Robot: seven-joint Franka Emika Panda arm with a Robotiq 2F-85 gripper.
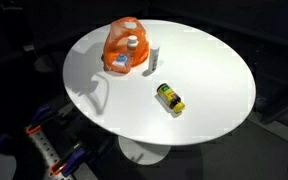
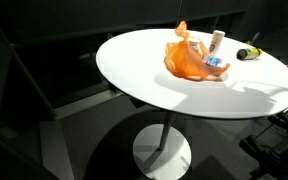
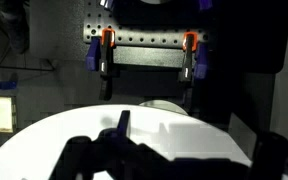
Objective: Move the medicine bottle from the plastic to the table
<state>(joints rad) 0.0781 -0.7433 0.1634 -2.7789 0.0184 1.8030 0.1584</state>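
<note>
An orange plastic bag point(image 1: 122, 42) point(image 2: 187, 62) lies on the far part of the round white table point(image 1: 204, 75) point(image 2: 144, 70). A white medicine bottle with a blue label point(image 1: 120, 62) point(image 2: 212, 62) rests in the bag's open mouth. My gripper point(image 3: 184, 152) shows in the wrist view, as dark fingers spread apart well above the table point(image 3: 174, 128). It looks open and empty. The bag and bottle are out of the wrist view, and the gripper is out of the second exterior view.
A white tube-shaped bottle point(image 1: 152, 58) point(image 2: 217, 40) stands beside the bag. A dark bottle with a yellow label point(image 1: 170, 98) point(image 2: 247, 53) lies on the table. Orange and blue clamps point(image 3: 106, 55) hang on a pegboard beyond the table edge.
</note>
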